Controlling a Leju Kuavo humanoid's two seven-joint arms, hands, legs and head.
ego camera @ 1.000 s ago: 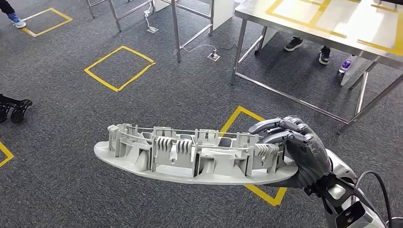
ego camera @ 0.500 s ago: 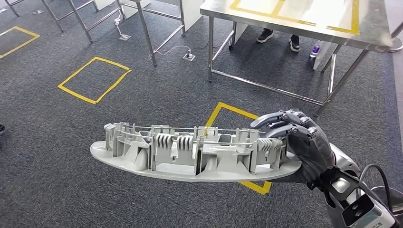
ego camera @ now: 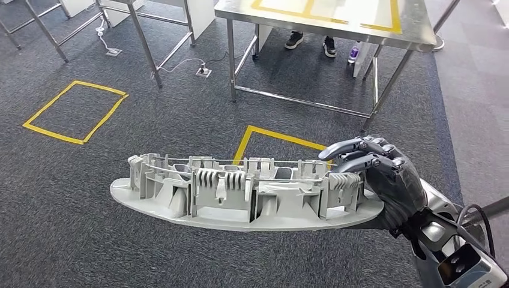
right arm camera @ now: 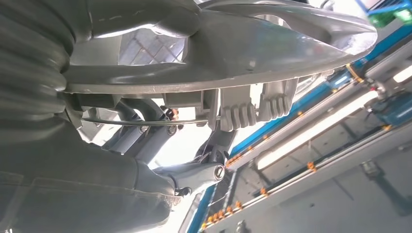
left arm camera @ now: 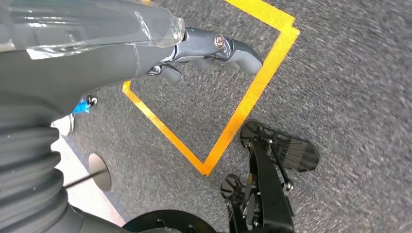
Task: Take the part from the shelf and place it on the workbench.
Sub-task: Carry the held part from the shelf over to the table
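In the head view, the right hand (ego camera: 384,180) grips 1 end of the long grey part (ego camera: 240,195), fingers curled over its ribbed top, holding it level above the carpet (ego camera: 150,132). The workbench (ego camera: 324,18) stands ahead, well apart from the part.

In the left wrist view, the left hand (left arm camera: 160,48) hangs over yellow floor tape (left arm camera: 243,111), holding nothing, its fingers apart.

In the right wrist view, the fingers (right arm camera: 194,174) clamp the part (right arm camera: 243,53) from above.

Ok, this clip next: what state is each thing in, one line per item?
part: held at one end, lying level in the air over the carpet.
right hand: grips the part's end.
left hand: holds nothing, above the carpet.
workbench: steel top with yellow tape outlines, not yet bearing the part.
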